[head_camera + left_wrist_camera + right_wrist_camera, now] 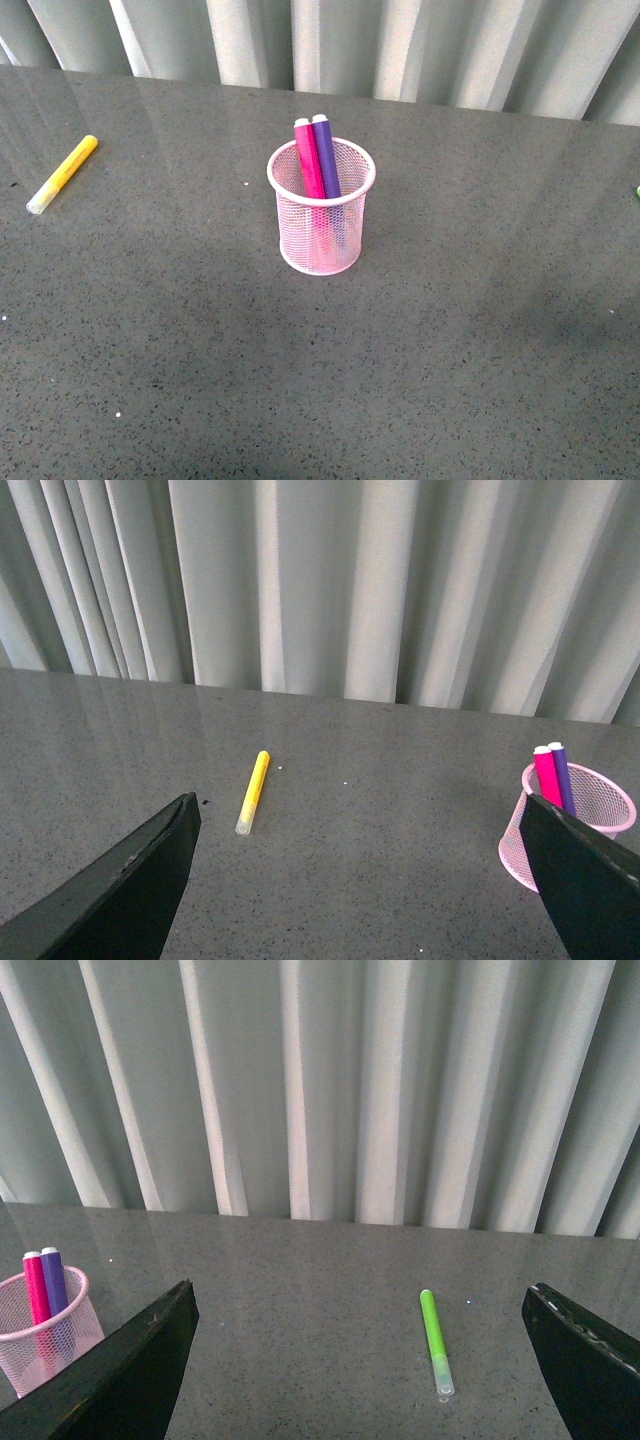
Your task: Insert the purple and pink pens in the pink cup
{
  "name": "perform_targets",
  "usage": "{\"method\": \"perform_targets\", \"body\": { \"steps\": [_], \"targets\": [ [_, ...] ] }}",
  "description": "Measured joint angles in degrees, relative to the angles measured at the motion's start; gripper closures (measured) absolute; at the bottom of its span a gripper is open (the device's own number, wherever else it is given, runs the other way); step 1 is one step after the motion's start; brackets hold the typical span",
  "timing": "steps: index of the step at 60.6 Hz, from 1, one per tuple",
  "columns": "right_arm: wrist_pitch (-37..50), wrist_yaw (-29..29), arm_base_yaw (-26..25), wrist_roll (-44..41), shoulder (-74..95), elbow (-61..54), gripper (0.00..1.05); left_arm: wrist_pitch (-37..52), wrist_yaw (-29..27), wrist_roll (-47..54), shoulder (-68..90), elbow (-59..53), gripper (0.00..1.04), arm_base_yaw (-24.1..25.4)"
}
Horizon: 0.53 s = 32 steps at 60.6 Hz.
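The pink cup (321, 209) stands upright in the middle of the grey table. The pink pen (308, 160) and the purple pen (326, 155) stand inside it side by side, leaning toward the back, their tops above the rim. The cup also shows in the left wrist view (600, 813) and in the right wrist view (45, 1328), with both pens in it. Neither arm shows in the front view. My left gripper (365, 880) is open and empty above bare table. My right gripper (365, 1360) is open and empty above bare table.
A yellow marker (62, 173) lies at the far left of the table; it also shows in the left wrist view (253, 791). A green marker (435, 1340) lies to the cup's right. Grey pleated curtains (330, 45) hang behind the table's far edge.
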Motion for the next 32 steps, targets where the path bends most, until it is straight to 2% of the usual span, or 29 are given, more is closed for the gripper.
{"method": "perform_targets", "body": {
  "steps": [32],
  "targets": [
    [0.0,0.0,0.0,0.0,0.0,0.0,0.07,0.0,0.0,0.0,0.0,0.0,0.07,0.0]
  ]
}}
